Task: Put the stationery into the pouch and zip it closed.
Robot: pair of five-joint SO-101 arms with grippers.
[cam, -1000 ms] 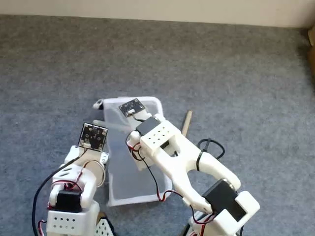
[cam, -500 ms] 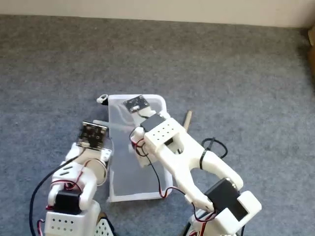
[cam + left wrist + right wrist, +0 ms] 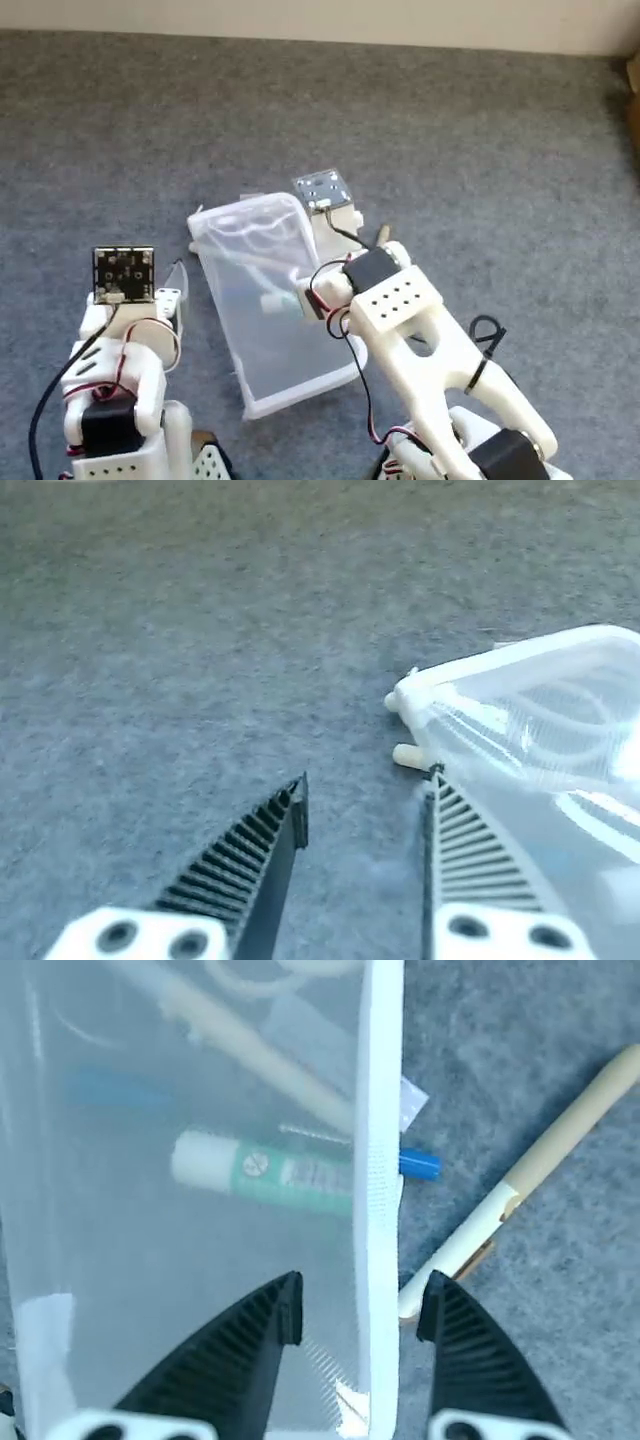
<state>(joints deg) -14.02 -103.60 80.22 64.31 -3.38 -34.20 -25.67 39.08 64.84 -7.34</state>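
**Pen not yet in the pouch**

The pouch (image 3: pixel 262 300) lies flat on the carpet (image 3: pixel 480 130), glue stick (image 3: pixel 262 1172) inside, a pen (image 3: pixel 545 1155) just beside it. The right gripper (image 3: pixel 362 1285), fingers spread, straddles its edge, likely to pinch it. The left gripper (image 3: pixel 367 780), fingers apart, sits at the corner.

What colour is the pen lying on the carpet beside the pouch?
Beige, with a paler cream end; the pen shows best in the right wrist view.

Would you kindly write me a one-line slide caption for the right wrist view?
Open right gripper over the edge of the pouch; glue stick inside, pen outside beside it.
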